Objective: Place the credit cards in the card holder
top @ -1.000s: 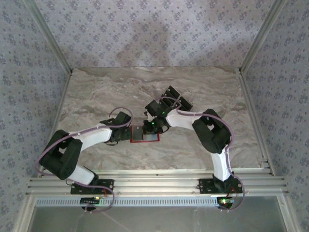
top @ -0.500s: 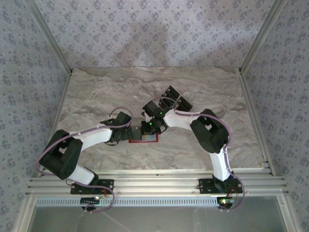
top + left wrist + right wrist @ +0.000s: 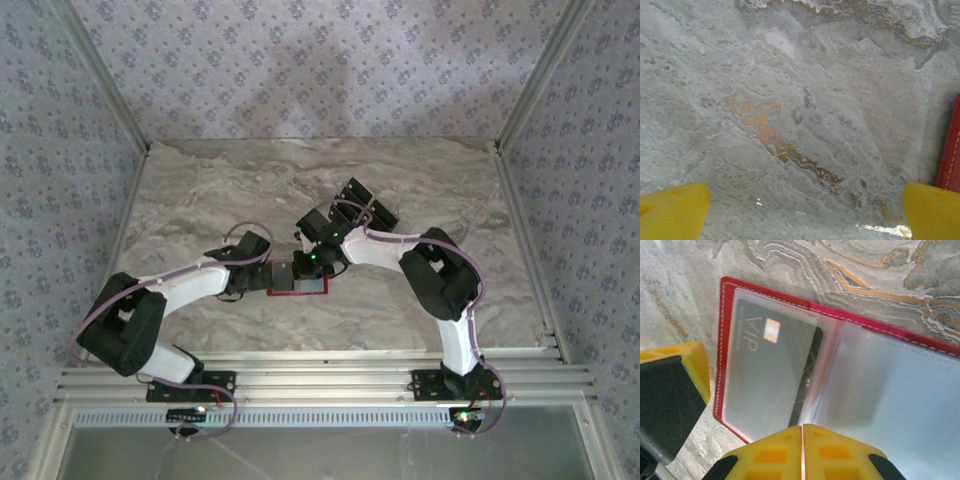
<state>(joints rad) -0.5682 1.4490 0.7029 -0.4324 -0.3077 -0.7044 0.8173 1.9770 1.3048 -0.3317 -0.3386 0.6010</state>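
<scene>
Mostly bare table [image 3: 200, 190] around card holder [image 3: 865, 380]

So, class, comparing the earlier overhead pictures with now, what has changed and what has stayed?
The shut right hand slid slightly left over the open card holder, then eased partly back. Nothing was taken or let go. The left hand stays open beside the card holder, which has shifted slightly left.

Overhead view from high behind; both wrist views close, downward, sharing the card holder [image 3: 952, 150]

Robot test booth, patterned walls [image 3: 320, 60], aluminium frame [image 3: 300, 372], marble tabletop [image 3: 420, 180]
</scene>
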